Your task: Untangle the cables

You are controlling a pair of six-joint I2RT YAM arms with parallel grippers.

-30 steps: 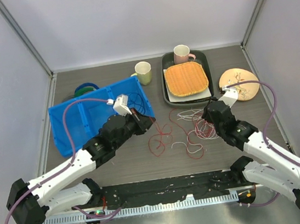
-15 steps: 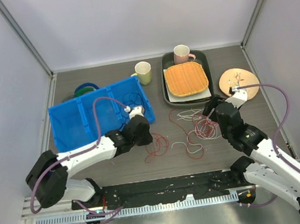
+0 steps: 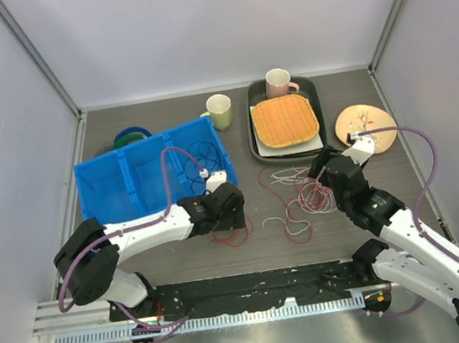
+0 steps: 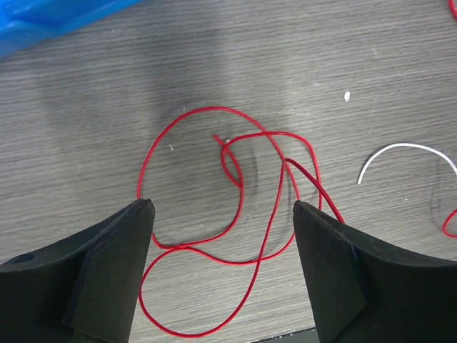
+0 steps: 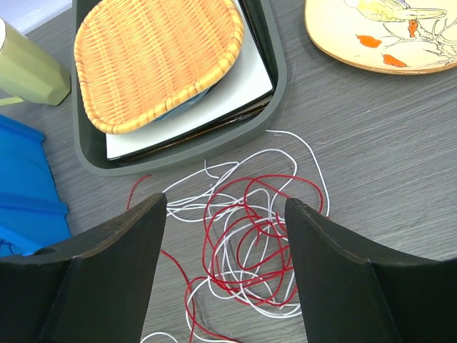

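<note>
A tangle of red and white cables point(image 3: 304, 191) lies on the table in front of the dark tray. In the right wrist view this tangle point(image 5: 250, 236) sits below and between the fingers of my open right gripper point(image 5: 225, 200), which holds nothing. From above, the right gripper point(image 3: 320, 168) hovers at the tangle's right side. A separate red cable point(image 4: 235, 179) lies in loose loops on the table under my open left gripper point(image 4: 223, 206), untouched. That left gripper point(image 3: 234, 221) is just above the red loop point(image 3: 236, 236). A dark blue cable point(image 3: 202, 154) rests in the blue bin. A white cable end point(image 4: 407, 150) shows at the right.
The blue bin point(image 3: 129, 180) stands at the left, a green-and-blue coil point(image 3: 128, 137) behind it. A green cup point(image 3: 220, 111), a pink mug point(image 3: 277, 82), a dark tray point(image 3: 258, 147) with a wicker basket point(image 3: 285, 120) and a round plate point(image 3: 365, 128) line the back right.
My left gripper has swung from the bin's right end down to the red loop near the front and has opened. The right gripper has drawn back slightly and opened wider.
</note>
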